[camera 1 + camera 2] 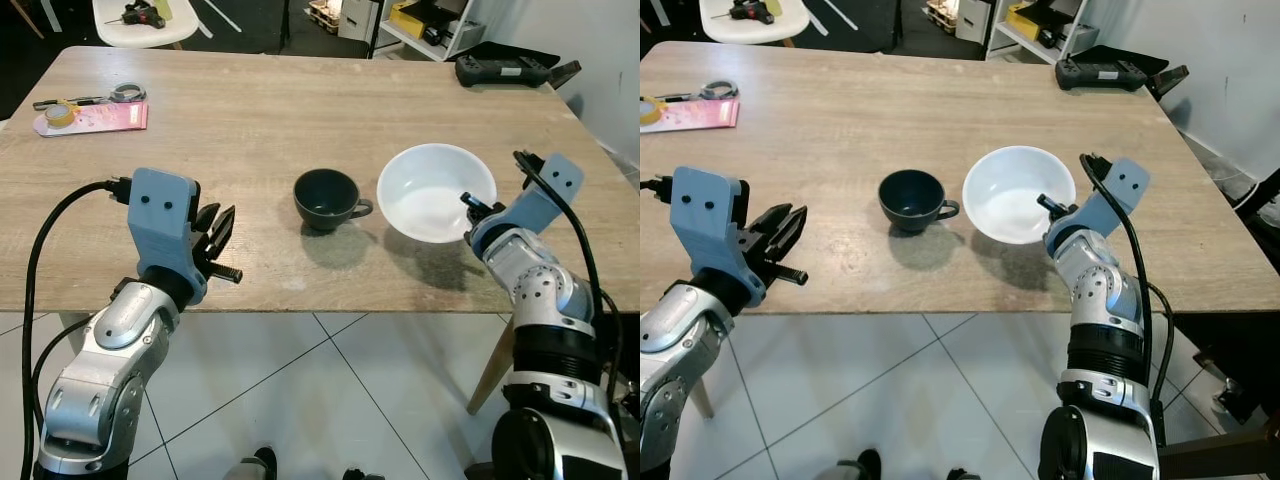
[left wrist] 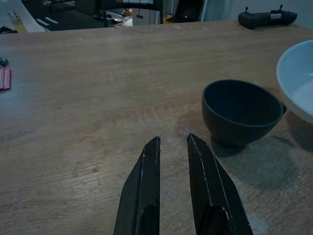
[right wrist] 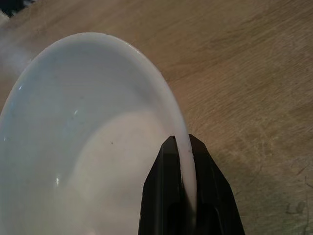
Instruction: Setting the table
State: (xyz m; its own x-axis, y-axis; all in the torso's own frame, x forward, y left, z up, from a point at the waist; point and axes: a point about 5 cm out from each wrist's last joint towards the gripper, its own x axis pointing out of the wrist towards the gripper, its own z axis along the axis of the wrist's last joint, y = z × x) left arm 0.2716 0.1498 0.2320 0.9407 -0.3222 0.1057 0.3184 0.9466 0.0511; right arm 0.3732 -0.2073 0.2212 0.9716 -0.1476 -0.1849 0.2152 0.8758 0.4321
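Open bench (image 1: 250, 130) across the middle, bare wood from the near edge up past the centre, and that is the widest lane on show. Two things block the near right part: the dark cup (image 1: 325, 199) and the white bowl (image 1: 437, 192), standing just beside each other with only a narrow gap, the cup's handle poking into it. The right claw (image 3: 182, 147) is clamped on the bowl's near rim, so that side is taken. The left claw (image 2: 172, 147) hovers low with fingers slightly parted, clear wood ahead and the cup near its right. At the far left edge sit the scissors (image 1: 95, 98), tape roll (image 1: 60, 113) and pink packet (image 1: 95, 118); a black controller (image 1: 503, 68) occupies the far right corner.
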